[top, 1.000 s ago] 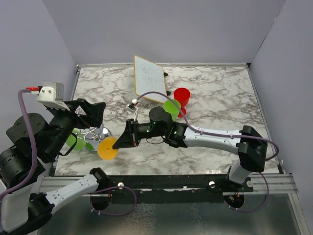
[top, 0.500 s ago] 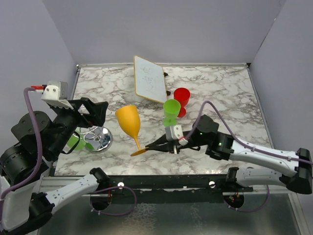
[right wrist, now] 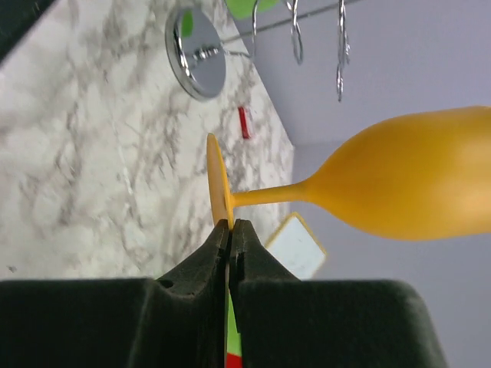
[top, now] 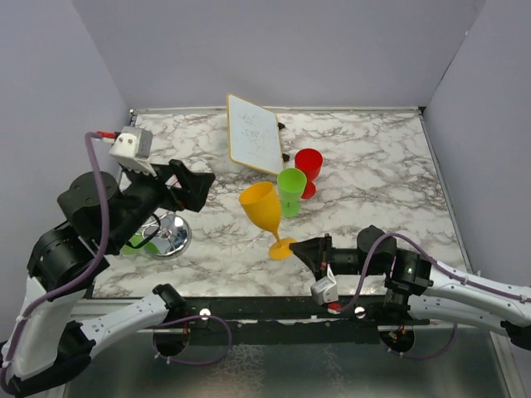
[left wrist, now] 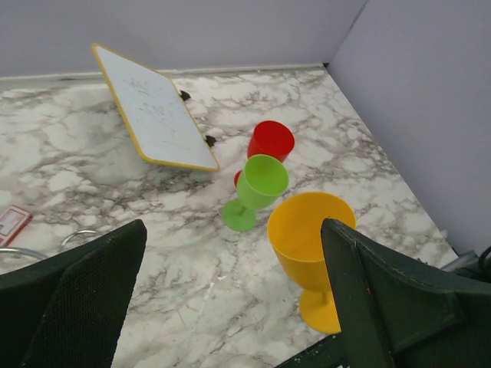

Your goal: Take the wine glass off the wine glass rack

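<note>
This looks like a robotics test lab. Plain grey walls [top: 274, 50] close in a small table [top: 373, 166] with marble pattern, two robot arms [top: 469, 282] are bolted to a metal rail [top: 265, 303] at its edge, and purple cables [top: 93, 174] hang loose on them.

Table: a white marble-patterned tabletop with grey-brown veins [top: 373, 166], with a pale raised rim along its far edge.
Walls: plain grey panels [top: 274, 50] behind and on both sides.
Board: a white rectangular writing board with a thin yellow frame [top: 253, 133], tilted on small black feet at the far middle, with faint scribbles on it.
Green goblet: a bright green plastic stemmed goblet [top: 291, 186], upright, right of the board.
Red goblet: a red plastic goblet [top: 309, 162], upright just behind the green one; whether they touch cannot be told.
Tag: a small flat red-and-white piece [left wrist: 11, 222] lying on the marble at the left.
</note>
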`<action>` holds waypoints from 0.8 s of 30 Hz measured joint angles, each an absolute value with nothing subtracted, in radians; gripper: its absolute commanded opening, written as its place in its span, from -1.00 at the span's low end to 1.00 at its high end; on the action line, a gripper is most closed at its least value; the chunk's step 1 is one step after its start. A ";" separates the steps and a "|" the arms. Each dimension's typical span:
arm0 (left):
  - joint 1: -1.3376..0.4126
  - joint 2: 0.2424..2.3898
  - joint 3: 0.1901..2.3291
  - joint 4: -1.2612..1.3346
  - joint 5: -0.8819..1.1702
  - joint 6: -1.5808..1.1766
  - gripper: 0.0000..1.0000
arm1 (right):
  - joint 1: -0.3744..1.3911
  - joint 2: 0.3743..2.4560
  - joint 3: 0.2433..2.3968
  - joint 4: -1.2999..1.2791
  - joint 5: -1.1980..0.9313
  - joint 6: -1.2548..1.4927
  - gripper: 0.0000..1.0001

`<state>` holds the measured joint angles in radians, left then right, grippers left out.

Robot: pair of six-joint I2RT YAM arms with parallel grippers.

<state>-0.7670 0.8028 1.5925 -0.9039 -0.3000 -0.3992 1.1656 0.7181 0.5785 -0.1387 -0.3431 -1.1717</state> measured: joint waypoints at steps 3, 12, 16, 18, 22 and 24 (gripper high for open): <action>-0.767 0.836 1.554 -0.868 -0.214 -0.424 0.98 | 1.165 0.640 0.517 -0.162 -0.245 -1.314 -0.98; -0.767 1.000 1.474 -0.803 0.028 -0.471 0.73 | 1.165 0.479 0.464 -0.232 -0.070 -1.650 -0.98; -0.767 1.036 1.467 -0.774 0.131 -0.487 0.55 | 1.165 0.456 0.464 -0.259 -0.038 -1.730 -0.98; -0.767 1.053 1.464 -0.756 0.185 -0.495 0.44 | 1.165 0.443 0.460 -0.266 -0.026 -1.758 -0.97; -0.767 1.092 1.449 -0.727 0.292 -0.503 0.10 | 1.165 0.439 0.453 -0.273 -0.006 -1.792 -0.98; -0.767 1.113 1.438 -0.722 0.329 -0.503 -0.04 | 1.165 0.440 0.453 -0.281 0.001 -1.801 -0.98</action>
